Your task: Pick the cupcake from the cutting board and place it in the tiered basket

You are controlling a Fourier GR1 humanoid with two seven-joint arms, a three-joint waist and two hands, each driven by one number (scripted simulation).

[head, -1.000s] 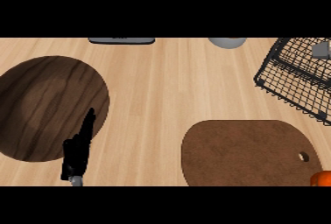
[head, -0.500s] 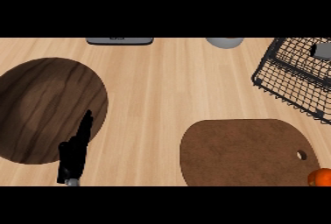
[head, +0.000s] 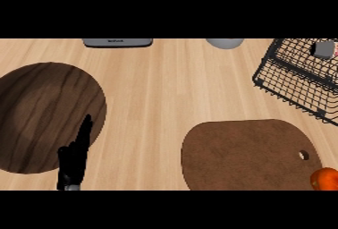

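Fingers (head: 85,127) on the left hand (head: 71,162) stand straight together, empty; the orange cupcake (head: 325,178), barely showing, is probably light and crushable: hold its base.

I see the counter (head: 165,89) bright and evenly lit, seemingly from overhead. The dark round board (head: 46,107) shows a paler sheen across its middle; the cutting board (head: 244,156) looks flat and matte.

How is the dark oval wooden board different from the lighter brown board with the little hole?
The dark oval wooden board shows streaky grain; the lighter brown board looks plain. Only the lighter one has a hole. The dark one lies left, partly behind the black left hand; the lighter one lies right. Both lie flat on the counter.
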